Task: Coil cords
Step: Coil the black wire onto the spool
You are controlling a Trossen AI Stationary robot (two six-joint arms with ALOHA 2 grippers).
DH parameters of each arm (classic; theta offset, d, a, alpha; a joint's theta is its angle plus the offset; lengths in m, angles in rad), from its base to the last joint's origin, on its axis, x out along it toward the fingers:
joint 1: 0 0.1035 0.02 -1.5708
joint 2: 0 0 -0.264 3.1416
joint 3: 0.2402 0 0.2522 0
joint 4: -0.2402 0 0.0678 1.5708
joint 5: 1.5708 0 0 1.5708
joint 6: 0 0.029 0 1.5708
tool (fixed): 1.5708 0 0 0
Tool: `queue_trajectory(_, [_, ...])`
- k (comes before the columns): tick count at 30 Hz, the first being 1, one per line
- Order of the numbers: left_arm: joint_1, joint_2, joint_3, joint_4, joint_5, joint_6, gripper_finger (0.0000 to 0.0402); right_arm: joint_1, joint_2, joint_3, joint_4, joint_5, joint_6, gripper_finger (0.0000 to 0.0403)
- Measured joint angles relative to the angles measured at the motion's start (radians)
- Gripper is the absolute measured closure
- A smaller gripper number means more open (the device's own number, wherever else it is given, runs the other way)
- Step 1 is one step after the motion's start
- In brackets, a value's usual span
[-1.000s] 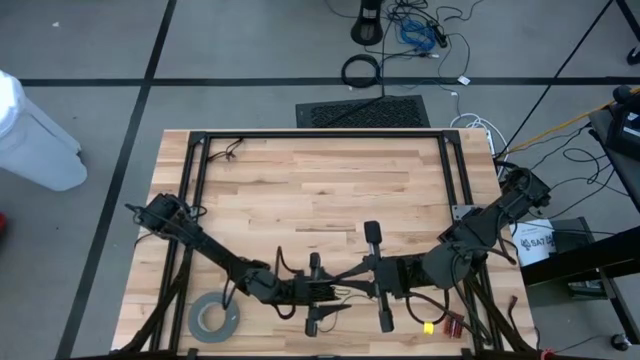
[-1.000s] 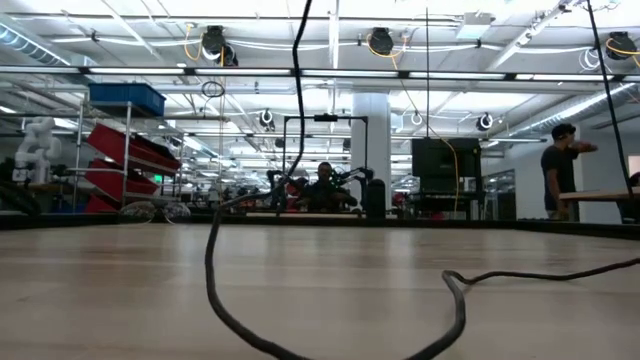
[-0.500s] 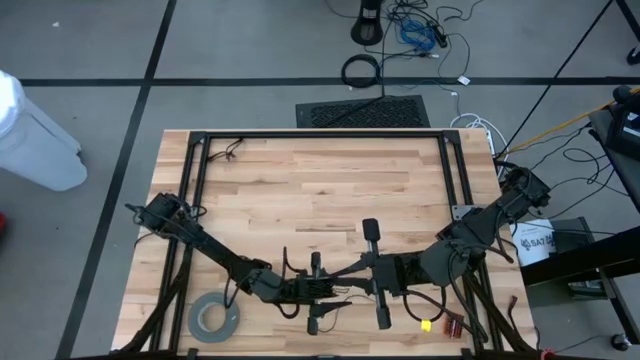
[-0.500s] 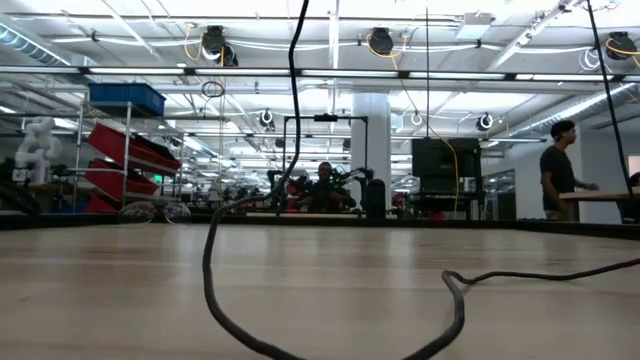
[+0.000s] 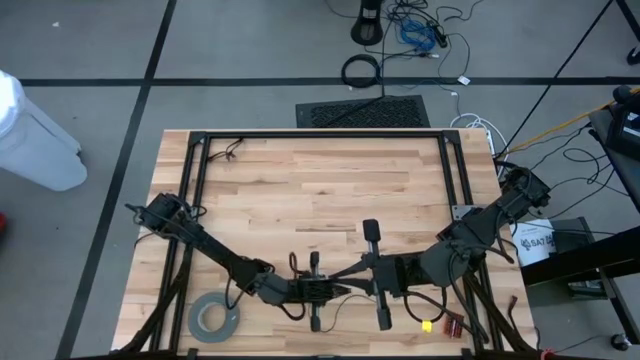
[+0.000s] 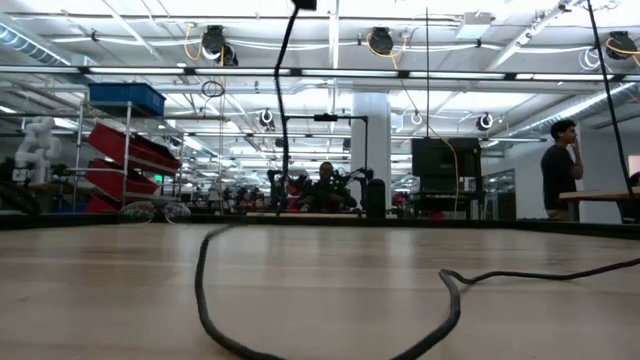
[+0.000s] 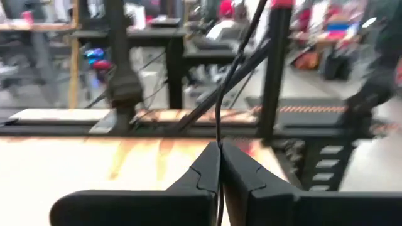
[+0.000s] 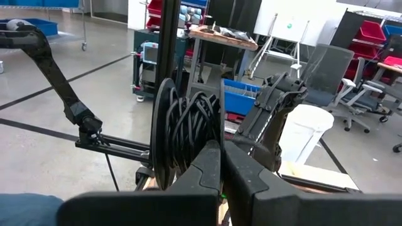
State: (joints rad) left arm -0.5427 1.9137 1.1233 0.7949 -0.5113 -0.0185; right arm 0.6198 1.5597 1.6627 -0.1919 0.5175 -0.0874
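Now left tool (image 7: 220, 164) clamped on thin wire (image 7: 218, 119), right tool (image 8: 221, 164) closed.

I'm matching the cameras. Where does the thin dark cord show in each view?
High view: cord, a faint line at low centre, where the arms meet.
Low view: loop lying across the foreground, rising to the top.
Left wrist view: rising from the shut left claw.
Right wrist view: wound on the black disc beyond the right claw.
Shared landmark: wooden tabletop.
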Motion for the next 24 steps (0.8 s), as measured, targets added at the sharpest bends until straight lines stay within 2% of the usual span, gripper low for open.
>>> queue_trajectory(5, [-0.012,-0.030,0.000,-0.120,-0.057,-0.002,0.0396,0.017,0.000,0.000,-0.023,0.002,0.009,0.0403])
queue_trajectory(10, [-0.030,-0.109,0.000,-0.247,-0.066,-0.002,0.0398,0.034,0.000,0.000,-0.079,0.005,0.048,0.0403])
queue_trajectory(14, [-0.050,-0.174,0.000,-0.357,-0.119,-0.004,0.0398,0.043,0.000,0.000,-0.117,0.006,0.082,0.0403])
queue_trajectory(19, [-0.079,-0.265,0.000,-0.592,-0.194,-0.106,0.0399,0.058,0.000,0.000,-0.164,0.010,0.115,0.0403])
queue_trajectory(24, [-0.110,-0.350,0.000,-0.808,-0.223,-0.241,0.0399,0.071,0.000,0.000,-0.195,0.012,0.139,0.0403])
